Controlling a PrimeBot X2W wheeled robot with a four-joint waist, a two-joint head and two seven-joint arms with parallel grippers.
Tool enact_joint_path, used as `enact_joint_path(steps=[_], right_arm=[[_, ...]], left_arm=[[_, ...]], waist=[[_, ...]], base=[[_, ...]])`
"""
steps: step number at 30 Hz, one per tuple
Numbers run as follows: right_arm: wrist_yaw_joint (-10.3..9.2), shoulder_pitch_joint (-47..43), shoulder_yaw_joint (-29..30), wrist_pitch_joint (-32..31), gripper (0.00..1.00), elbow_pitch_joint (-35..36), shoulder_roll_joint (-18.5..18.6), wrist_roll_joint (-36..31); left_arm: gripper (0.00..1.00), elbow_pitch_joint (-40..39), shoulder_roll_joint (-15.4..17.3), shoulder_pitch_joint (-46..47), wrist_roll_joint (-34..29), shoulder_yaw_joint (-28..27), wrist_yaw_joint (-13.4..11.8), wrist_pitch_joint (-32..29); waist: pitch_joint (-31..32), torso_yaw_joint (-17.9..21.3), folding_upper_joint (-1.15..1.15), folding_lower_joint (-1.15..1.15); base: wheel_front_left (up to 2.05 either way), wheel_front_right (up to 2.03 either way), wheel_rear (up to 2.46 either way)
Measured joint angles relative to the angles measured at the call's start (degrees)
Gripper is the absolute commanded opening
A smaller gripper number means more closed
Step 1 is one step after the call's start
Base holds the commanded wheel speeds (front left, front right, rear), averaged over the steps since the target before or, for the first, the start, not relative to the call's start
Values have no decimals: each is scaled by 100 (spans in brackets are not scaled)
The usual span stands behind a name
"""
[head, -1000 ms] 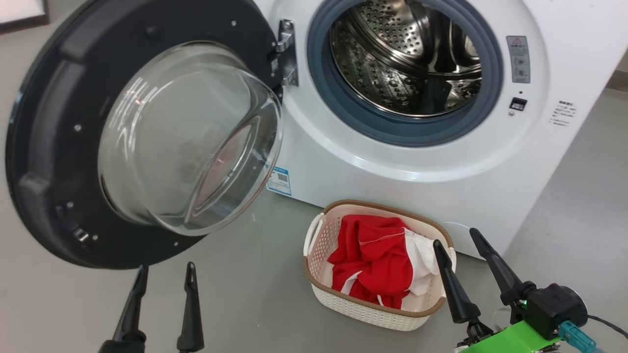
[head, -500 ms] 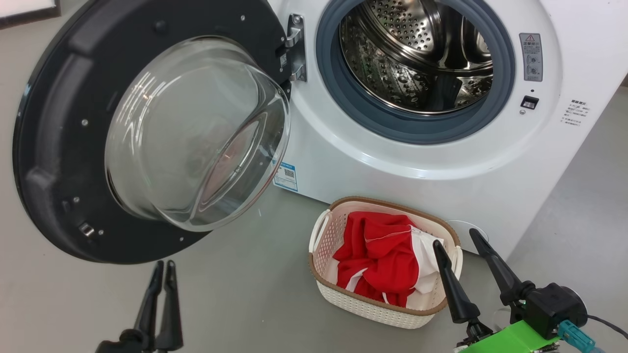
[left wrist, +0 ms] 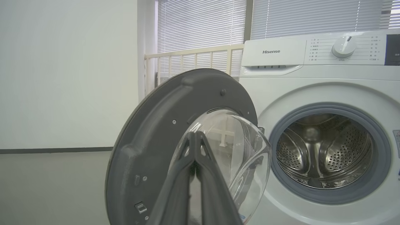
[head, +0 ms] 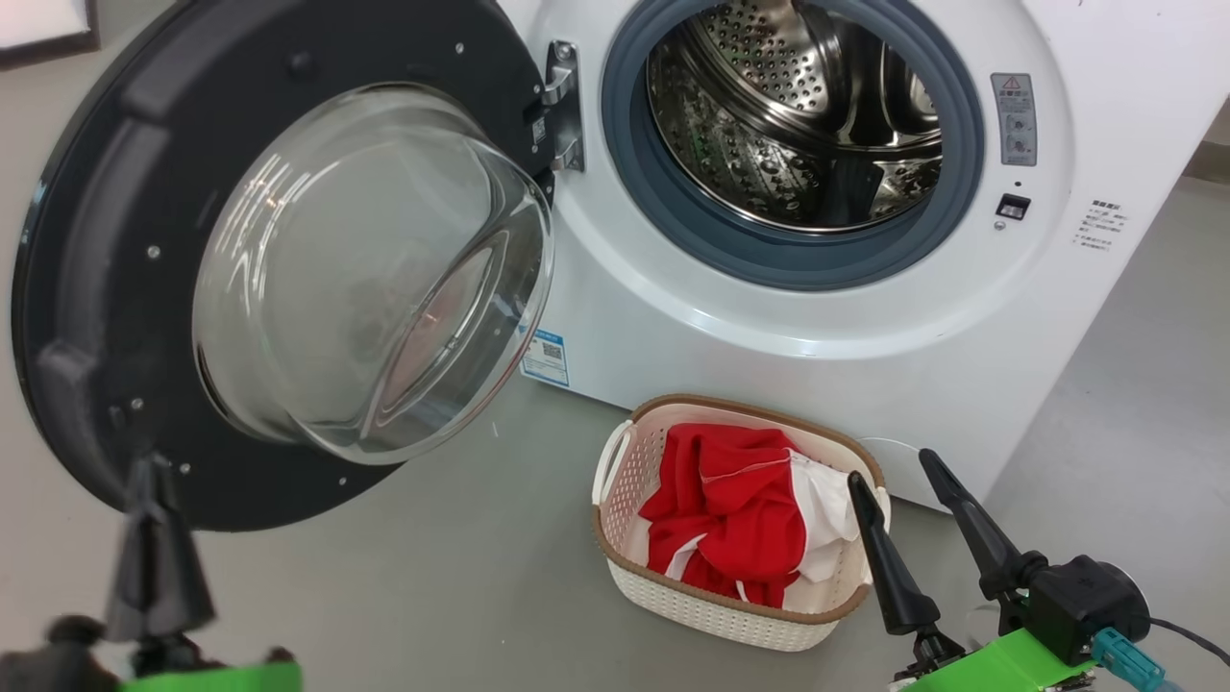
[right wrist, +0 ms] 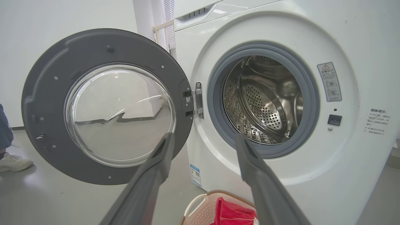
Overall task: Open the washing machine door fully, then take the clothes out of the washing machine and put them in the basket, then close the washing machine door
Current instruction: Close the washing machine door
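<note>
left gripper [head: 152, 473]: long dark fingers gone from spread to pressed together, holding nothing, now raised at lower rim of large round black-ringed glass door [head: 86, 240], which hangs wide open. right gripper [head: 891, 469] unchanged, fingers apart, beside cream perforated basket [head: 711, 605]. red-and-white clothes [head: 730, 509] lie in basket; steel drum [head: 788, 125] of white front-loader [head: 673, 327] looks empty. likely next: push door shut.

You can read "Hisense" on the washing machine [left wrist: 312, 78] detergent drawer front [left wrist: 271, 52]; its other labels' print is too small.
</note>
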State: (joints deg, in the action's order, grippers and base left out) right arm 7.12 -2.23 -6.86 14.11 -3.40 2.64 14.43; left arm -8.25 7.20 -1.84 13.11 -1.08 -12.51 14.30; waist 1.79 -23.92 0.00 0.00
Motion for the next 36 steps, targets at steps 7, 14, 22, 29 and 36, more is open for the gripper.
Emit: enact_joint_path(steps=[7, 14, 22, 29, 36], right_arm=[[0, -18, -4, -57, 100, 14, 1, 0], [0, -123, 2, -141, 100, 75, -1, -1], [0, -205, 5, -204, 100, 174, -1, -2], [0, -225, 32, -261, 100, 236, -1, -32], [0, -223, 47, -303, 100, 267, -1, -42]], left_arm=[[0, 182, -31, 687, 625, -668, 235, 43], [0, 753, -38, 1318, 1228, -1195, 608, 43], [0, 1659, 378, 2214, 1726, -1577, 800, -75], [0, 2517, 456, 3126, 2703, -2165, 792, -523], [0, 3362, 493, 3954, 3501, -2497, 675, -1248]], waist=[[62, 91, 0, 0], [74, 194, 0, 0], [46, 310, 0, 0], [-51, 402, 0, 0], [-174, 475, 0, 0]], base=[[0, 0, 0], [0, 0, 0], [0, 0, 0], [0, 0, 0], [0, 0, 0]])
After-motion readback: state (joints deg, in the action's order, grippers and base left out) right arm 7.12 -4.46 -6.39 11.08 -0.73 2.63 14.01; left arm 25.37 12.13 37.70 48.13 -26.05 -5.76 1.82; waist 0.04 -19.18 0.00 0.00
